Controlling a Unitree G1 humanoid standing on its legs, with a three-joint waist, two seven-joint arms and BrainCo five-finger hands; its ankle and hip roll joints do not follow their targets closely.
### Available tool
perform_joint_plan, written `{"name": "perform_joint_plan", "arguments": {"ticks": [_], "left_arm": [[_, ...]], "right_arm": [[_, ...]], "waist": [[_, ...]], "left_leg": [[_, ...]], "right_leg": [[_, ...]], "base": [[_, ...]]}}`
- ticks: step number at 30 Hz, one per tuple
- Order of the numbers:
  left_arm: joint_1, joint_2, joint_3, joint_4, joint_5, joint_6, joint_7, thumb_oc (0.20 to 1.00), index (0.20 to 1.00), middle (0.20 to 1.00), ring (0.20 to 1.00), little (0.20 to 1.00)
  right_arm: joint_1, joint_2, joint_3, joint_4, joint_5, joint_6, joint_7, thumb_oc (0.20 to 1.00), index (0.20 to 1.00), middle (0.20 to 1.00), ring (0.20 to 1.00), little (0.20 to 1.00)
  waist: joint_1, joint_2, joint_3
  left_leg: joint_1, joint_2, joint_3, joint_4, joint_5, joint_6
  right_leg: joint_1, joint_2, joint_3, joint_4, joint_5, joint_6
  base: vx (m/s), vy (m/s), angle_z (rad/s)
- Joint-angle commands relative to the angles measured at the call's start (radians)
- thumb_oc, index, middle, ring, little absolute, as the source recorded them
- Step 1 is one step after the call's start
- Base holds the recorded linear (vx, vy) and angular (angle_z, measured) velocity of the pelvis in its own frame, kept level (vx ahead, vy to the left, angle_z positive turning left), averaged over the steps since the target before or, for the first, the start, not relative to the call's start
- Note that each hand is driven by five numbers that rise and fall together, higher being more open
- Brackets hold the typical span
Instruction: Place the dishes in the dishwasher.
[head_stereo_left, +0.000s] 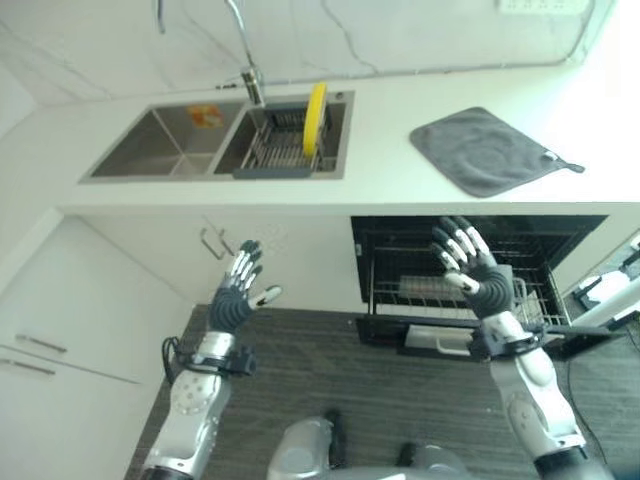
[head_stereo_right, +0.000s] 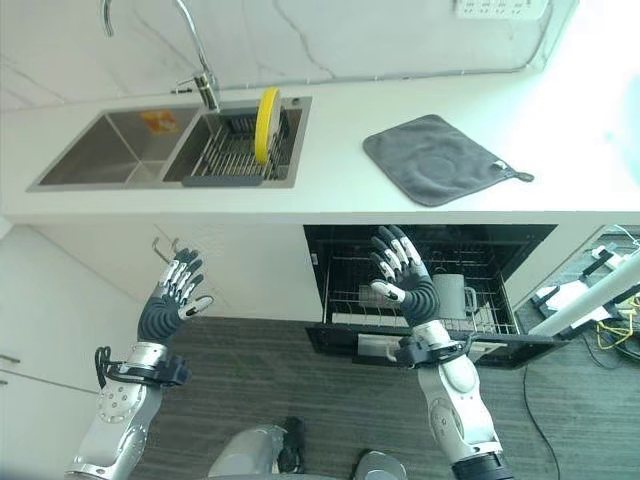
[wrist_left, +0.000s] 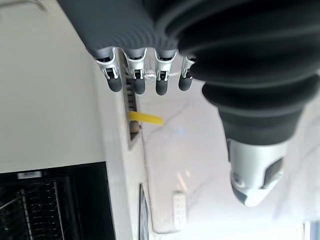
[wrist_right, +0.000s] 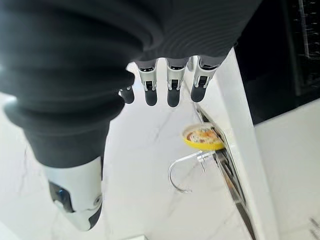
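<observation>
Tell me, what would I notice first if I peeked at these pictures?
Probably the bright yellow plate standing on edge in the rack in the sink. Then the two robot hands, the left hand and right hand, raised with fingers spread, the right one in front of the open dishwasher under the counter, the left in front of the white cabinet.

Left hand (wrist_left: 150, 75) up close, dark ribbed cover bulking large, silver fingers (wrist_left: 136, 80) with dark tips straight in row, thumb (wrist_left: 255, 170) apart, holding nothing. Past fingers: white table (wrist_left: 117, 150) edge-on, sink rim set into it, yellow plate (wrist_left: 145, 118) standing upright there. Marbled white wall (wrist_left: 200, 150) beyond, power strip (wrist_left: 178, 210) on it. Below table, open dishwasher (wrist_left: 50, 200), dark inside, wire rack (wrist_left: 30, 215) showing.
</observation>
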Motion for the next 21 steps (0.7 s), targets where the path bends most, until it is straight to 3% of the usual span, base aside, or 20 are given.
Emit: {"name": "perform_joint_plan", "arguments": {"ticks": [1, 3, 6, 9, 11, 14, 17, 18, 19, 21], "left_arm": [[-0.020, 0.012, 0.020, -0.059, 0.016, -0.037, -0.022, 1.000, 1.000, 1.000, 1.000, 1.000], [-0.021, 0.019, 0.016, -0.049, 0.007, -0.045, -0.030, 1.000, 1.000, 1.000, 1.000, 1.000], [-0.023, 0.025, 0.010, -0.047, 0.014, -0.054, -0.047, 1.000, 1.000, 1.000, 1.000, 1.000], [-0.038, 0.042, -0.008, -0.039, 0.032, -0.056, -0.069, 1.000, 1.000, 1.000, 1.000, 1.000], [-0.082, 0.060, -0.042, -0.026, 0.071, -0.059, -0.085, 1.000, 1.000, 1.000, 1.000, 1.000], [-0.117, 0.077, -0.054, -0.032, 0.107, -0.042, -0.080, 1.000, 1.000, 1.000, 1.000, 1.000], [-0.115, 0.086, -0.048, -0.033, 0.110, -0.038, -0.074, 1.000, 1.000, 1.000, 1.000, 1.000], [-0.104, 0.092, -0.030, -0.036, 0.128, -0.044, -0.060, 1.000, 1.000, 1.000, 1.000, 1.000], [-0.096, 0.097, -0.020, -0.038, 0.145, -0.054, -0.049, 1.000, 1.000, 1.000, 1.000, 1.000], [-0.093, 0.104, -0.008, -0.050, 0.140, -0.059, -0.035, 1.000, 1.000, 1.000, 1.000, 1.000]], "right_arm": [[-0.009, -0.010, -0.024, -0.071, -0.027, -0.071, -0.015, 1.000, 1.000, 1.000, 1.000, 1.000], [0.006, -0.021, -0.032, -0.067, -0.025, -0.081, -0.013, 1.000, 1.000, 1.000, 1.000, 1.000], [0.015, -0.035, -0.038, -0.069, -0.021, -0.087, -0.028, 1.000, 1.000, 1.000, 1.000, 1.000], [0.013, -0.036, -0.040, -0.067, -0.032, -0.107, -0.084, 1.000, 1.000, 1.000, 1.000, 1.000], [0.004, -0.018, -0.061, -0.052, 0.018, -0.131, -0.107, 1.000, 1.000, 1.000, 1.000, 1.000], [0.019, 0.007, -0.081, -0.069, -0.027, -0.130, -0.072, 1.000, 1.000, 1.000, 1.000, 1.000], [0.017, 0.017, -0.081, -0.077, -0.014, -0.124, -0.057, 1.000, 1.000, 1.000, 1.000, 1.000], [0.012, 0.030, -0.079, -0.082, -0.008, -0.111, -0.026, 1.000, 1.000, 1.000, 1.000, 1.000], [0.003, 0.034, -0.074, -0.085, -0.007, -0.094, -0.015, 1.000, 1.000, 1.000, 1.000, 1.000], [-0.006, 0.033, -0.058, -0.085, -0.007, -0.086, -0.014, 1.000, 1.000, 1.000, 1.000, 1.000]], "waist": [[-0.011, -0.003, 0.000], [-0.022, 0.002, 0.001], [-0.022, 0.010, 0.002], [-0.023, 0.022, -0.002], [-0.025, 0.010, -0.008], [-0.031, 0.004, -0.013], [-0.020, 0.003, -0.017], [-0.003, 0.000, -0.019], [0.009, -0.001, -0.021], [0.015, -0.007, -0.017]], "left_leg": [[0.079, 0.093, 0.036, -0.071, 0.108, -0.062], [0.092, 0.126, 0.014, -0.102, 0.124, -0.076], [0.098, 0.130, -0.049, -0.115, 0.115, -0.079], [0.099, 0.094, -0.083, -0.090, 0.070, -0.068], [0.081, 0.032, -0.091, -0.028, 0.018, -0.038], [0.112, -0.043, -0.070, -0.040, -0.021, 0.017], [0.123, -0.058, -0.042, -0.042, -0.040, 0.035], [0.137, -0.061, 0.005, -0.049, -0.054, 0.047], [0.150, -0.060, 0.039, -0.063, -0.058, 0.052], [0.157, -0.066, 0.067, -0.065, -0.070, 0.057]], "right_leg": [[0.082, 0.007, -0.008, -0.099, 0.044, 0.074], [0.079, -0.008, 0.011, -0.069, 0.026, 0.083], [0.070, -0.035, 0.055, -0.012, -0.002, 0.098], [0.053, -0.075, 0.080, 0.048, -0.026, 0.115], [0.061, -0.123, 0.089, 0.035, 0.004, 0.146], [0.018, -0.189, 0.083, 0.055, 0.094, 0.171], [0.004, -0.199, 0.056, 0.053, 0.125, 0.171], [-0.005, -0.211, -0.005, 0.046, 0.151, 0.173], [-0.009, -0.207, -0.040, 0.044, 0.149, 0.174], [-0.013, -0.151, -0.076, 0.009, 0.125, 0.169]], "base": [[0.22, 0.353, -0.14], [0.24, 0.378, -0.13], [0.26, 0.419, -0.37], [0.27, 0.496, -0.50], [0.23, 0.467, -0.26], [0.17, 0.453, -0.06], [0.03, 0.163, -0.39], [-0.03, 0.159, -0.52], [-0.05, 0.183, -0.52], [-0.05, 0.066, -1.20]]}}
